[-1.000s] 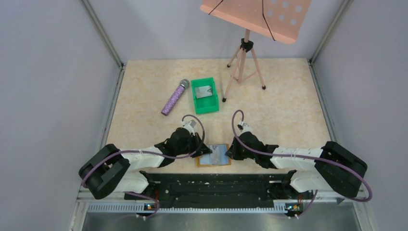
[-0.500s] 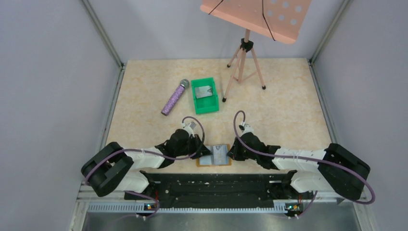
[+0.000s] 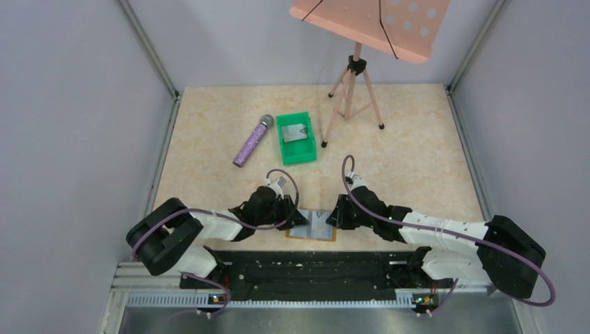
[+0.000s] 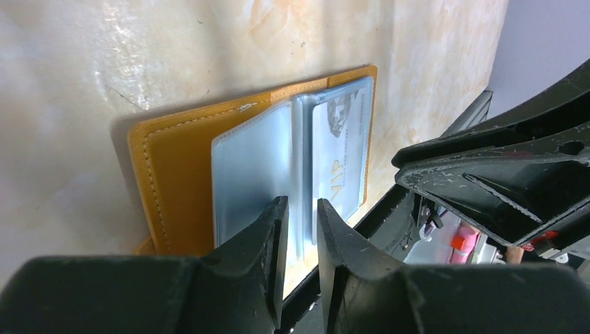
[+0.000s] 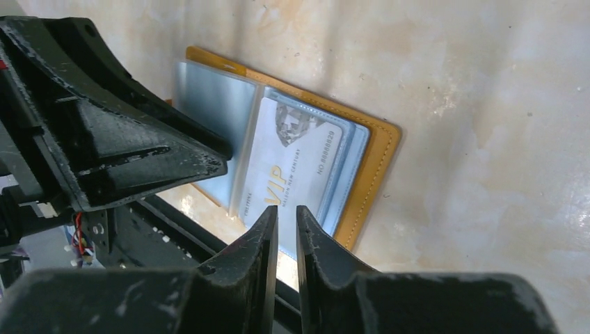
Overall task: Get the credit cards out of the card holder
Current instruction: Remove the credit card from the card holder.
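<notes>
Top external view: a flat tan-brown leather bifold card holder (image 3: 311, 230) is lying open on the beige marble-patterned table (image 3: 417, 153), right at the near edge, just ahead of the black base rail (image 3: 306, 268). Both black arms are reaching in low from the sides. The left gripper (image 3: 299, 220) is sitting at the holder's left edge, the right gripper (image 3: 332, 218) at its right edge. Further back a small green plastic bin (image 3: 307, 154) is standing well apart from the holder, with a thin silvery-grey rectangular bin card (image 3: 296, 132) lying inside it. A purple glittery microphone (image 3: 252, 140) is lying just left of the bin. A pink perforated music stand on a tripod (image 3: 356, 66) is standing behind to the right.

Left wrist view: the holder's clear blue-grey plastic sleeves (image 4: 250, 167) are fanning up off the leather, and a silvery-grey VIP card (image 4: 341, 149) is sitting inside the far sleeve. The left fingers are standing slightly parted, with a narrow gap lined up with the sleeves' fold. Whether they are touching the plastic I cannot tell.

Right wrist view: the right fingers are standing a little apart with a thin gap, hovering at the near end of the VIP card. Contact cannot be told. The left gripper's black fingertip is sitting at the edge of the left sleeve.
</notes>
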